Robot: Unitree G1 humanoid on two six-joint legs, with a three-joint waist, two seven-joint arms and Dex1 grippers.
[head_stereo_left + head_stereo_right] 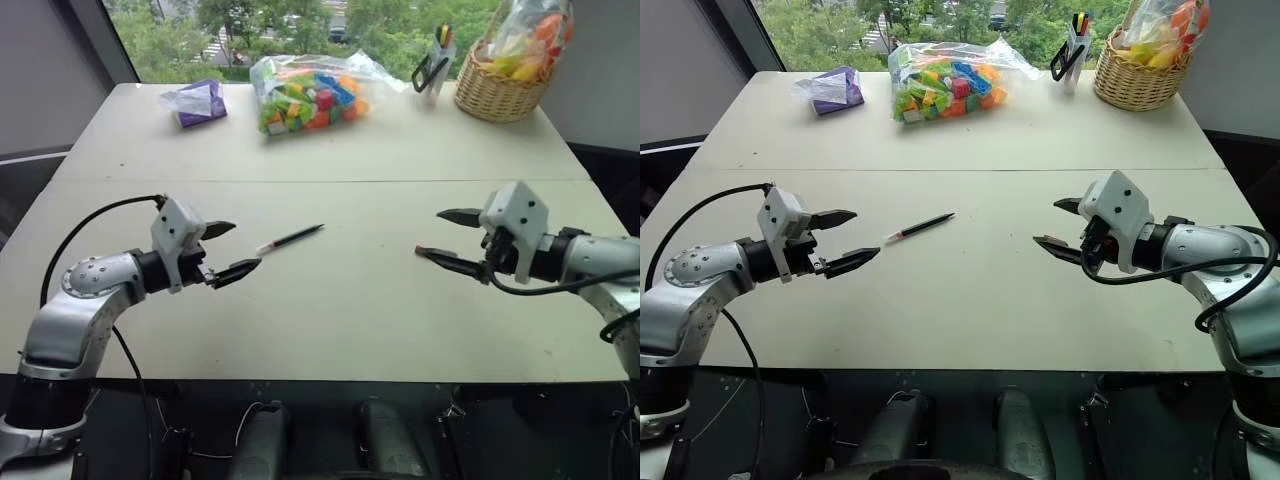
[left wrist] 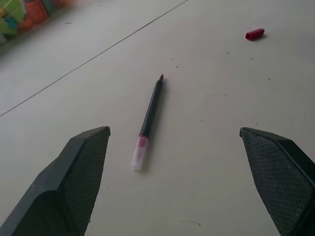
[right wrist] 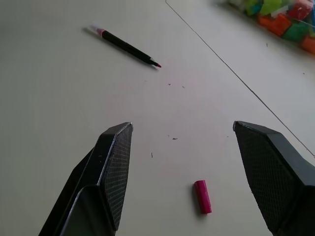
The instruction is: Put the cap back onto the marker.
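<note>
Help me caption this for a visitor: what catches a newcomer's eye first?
Two open grippers, left and right, face each other above the white table. Between them lies the uncapped marker, nearer the left one, with the tiny red cap lying apart, in front of the right gripper. A bag of colourful blocks sits behind.

Cap (image 1: 421, 250) partly hidden behind right claw (image 1: 447, 236).

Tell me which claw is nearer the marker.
Left. The left claw sits open just off the marker's pale end, not touching. The right claw, also open, is well past the tip, over by the cap.
</note>
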